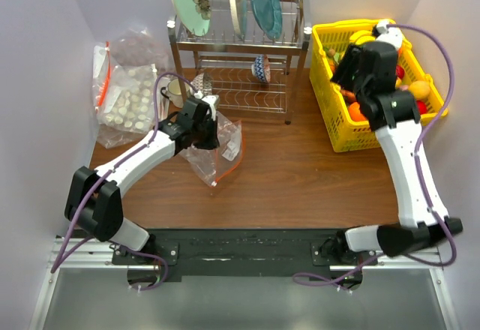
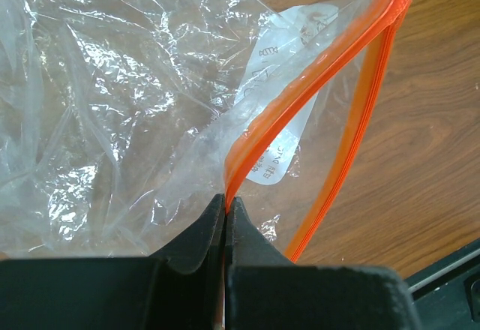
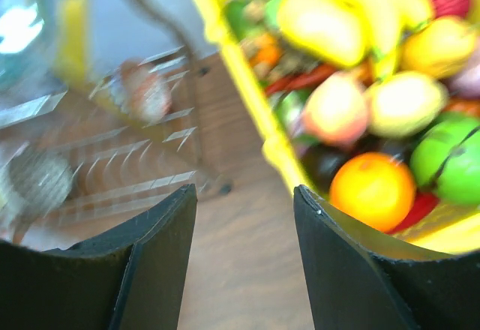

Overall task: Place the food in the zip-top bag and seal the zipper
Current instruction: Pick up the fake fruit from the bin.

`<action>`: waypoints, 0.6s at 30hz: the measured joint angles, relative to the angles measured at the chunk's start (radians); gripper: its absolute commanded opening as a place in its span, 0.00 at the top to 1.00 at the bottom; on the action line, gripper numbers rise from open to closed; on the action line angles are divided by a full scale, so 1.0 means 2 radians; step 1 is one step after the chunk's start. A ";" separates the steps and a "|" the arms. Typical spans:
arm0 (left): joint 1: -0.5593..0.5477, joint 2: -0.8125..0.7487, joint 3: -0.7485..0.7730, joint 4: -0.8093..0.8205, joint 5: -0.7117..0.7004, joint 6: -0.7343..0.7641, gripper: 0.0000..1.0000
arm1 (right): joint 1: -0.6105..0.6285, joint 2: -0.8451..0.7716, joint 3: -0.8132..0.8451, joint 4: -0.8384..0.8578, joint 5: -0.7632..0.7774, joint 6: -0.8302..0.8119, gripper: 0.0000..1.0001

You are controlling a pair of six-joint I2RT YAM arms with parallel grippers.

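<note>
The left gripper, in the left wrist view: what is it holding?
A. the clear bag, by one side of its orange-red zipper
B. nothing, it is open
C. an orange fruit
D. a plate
A: the left gripper is pinched shut on the plastic of the zip-top bag, right where one side of the zipper meets its fingers.

You have two arms, each with white shells and black joint housings: the left arm (image 1: 139,157) and the right arm (image 1: 409,172). A purple cable (image 1: 442,67) trails along each one. Both bases sit on a black plate (image 1: 240,244). The right gripper (image 3: 244,191) has matte black, wedge-shaped fingers (image 3: 142,270); the left gripper (image 2: 225,202) matches.
</note>
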 measured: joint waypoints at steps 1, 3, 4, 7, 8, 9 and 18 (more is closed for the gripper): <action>0.000 0.000 0.000 0.000 0.001 0.000 1.00 | -0.014 0.020 0.018 -0.001 0.000 -0.002 0.40; 0.000 -0.001 0.000 0.002 0.002 0.003 1.00 | -0.035 0.063 0.048 -0.005 -0.002 -0.007 0.40; 0.000 -0.001 0.000 0.003 0.003 0.003 1.00 | -0.045 0.085 0.063 -0.008 -0.003 -0.008 0.41; 0.000 -0.002 0.000 0.006 0.007 0.007 1.00 | -0.070 0.149 0.098 -0.013 -0.015 -0.010 0.45; 0.000 -0.003 0.000 0.008 0.009 0.007 1.00 | -0.077 0.167 0.106 -0.014 -0.023 -0.010 0.46; 0.000 -0.004 0.000 0.010 0.011 0.007 1.00 | -0.084 0.183 0.112 -0.014 -0.032 -0.009 0.45; 0.000 -0.047 -0.021 0.047 0.022 0.007 1.00 | -0.130 0.290 0.177 -0.017 -0.072 -0.005 0.53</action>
